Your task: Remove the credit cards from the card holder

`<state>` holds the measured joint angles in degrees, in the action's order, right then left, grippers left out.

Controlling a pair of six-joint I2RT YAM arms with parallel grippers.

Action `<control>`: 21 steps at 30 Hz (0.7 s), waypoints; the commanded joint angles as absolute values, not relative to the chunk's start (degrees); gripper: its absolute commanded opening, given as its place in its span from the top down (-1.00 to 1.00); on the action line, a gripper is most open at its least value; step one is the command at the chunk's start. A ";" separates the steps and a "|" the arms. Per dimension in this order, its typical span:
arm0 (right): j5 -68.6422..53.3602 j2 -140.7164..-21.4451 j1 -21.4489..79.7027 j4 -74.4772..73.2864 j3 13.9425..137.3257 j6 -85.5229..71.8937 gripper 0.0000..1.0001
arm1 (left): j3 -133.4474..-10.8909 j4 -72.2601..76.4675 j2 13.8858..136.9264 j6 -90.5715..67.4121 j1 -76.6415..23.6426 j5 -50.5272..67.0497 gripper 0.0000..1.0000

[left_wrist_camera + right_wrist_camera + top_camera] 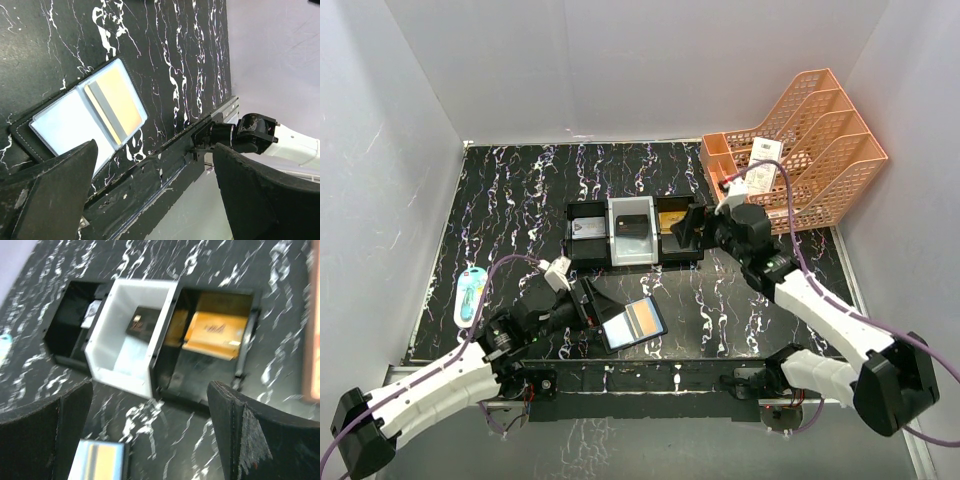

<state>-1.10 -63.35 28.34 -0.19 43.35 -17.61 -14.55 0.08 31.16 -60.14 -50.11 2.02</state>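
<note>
Left wrist: card holder point(82, 117) open, diagonal

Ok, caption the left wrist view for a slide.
Left gripper open beside the unfolded card holder, one gold-orange credit card showing in its slot.

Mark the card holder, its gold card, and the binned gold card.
Card holder point(64, 122): left wrist view, plain blue-grey panel.
Gold card in holder point(119, 100): left wrist view, orange face.
Gold card in bin point(215, 334): right wrist view, top face.
</note>
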 commanded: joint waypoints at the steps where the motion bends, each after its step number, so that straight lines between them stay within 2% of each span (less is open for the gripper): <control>1: -9.59 -57.27 28.21 3.88 36.68 -34.15 -0.96 | -14.90 4.38 35.04 -61.58 -50.31 5.41 -0.94; 5: -21.72 -57.11 28.21 13.88 28.59 -42.65 -0.96 | -16.28 7.11 41.46 -61.46 -50.45 8.34 -0.88; 8: -27.16 -59.62 28.28 14.40 28.39 -43.79 -0.92 | -17.26 9.98 45.52 -61.26 -51.90 8.62 -0.87; 14: -29.65 -64.58 28.30 0.99 33.41 -37.54 -0.81 | -20.45 7.78 51.93 -61.58 -56.00 2.16 -0.87; 21: -30.61 -66.84 30.27 1.48 31.69 -39.51 -0.52 | -23.22 1.03 59.15 -64.05 -58.11 -3.64 -0.82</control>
<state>-29.17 -66.41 28.86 0.64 30.59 -38.98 -20.78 5.67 55.92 -62.52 -57.23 0.97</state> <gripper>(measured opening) 0.796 0.927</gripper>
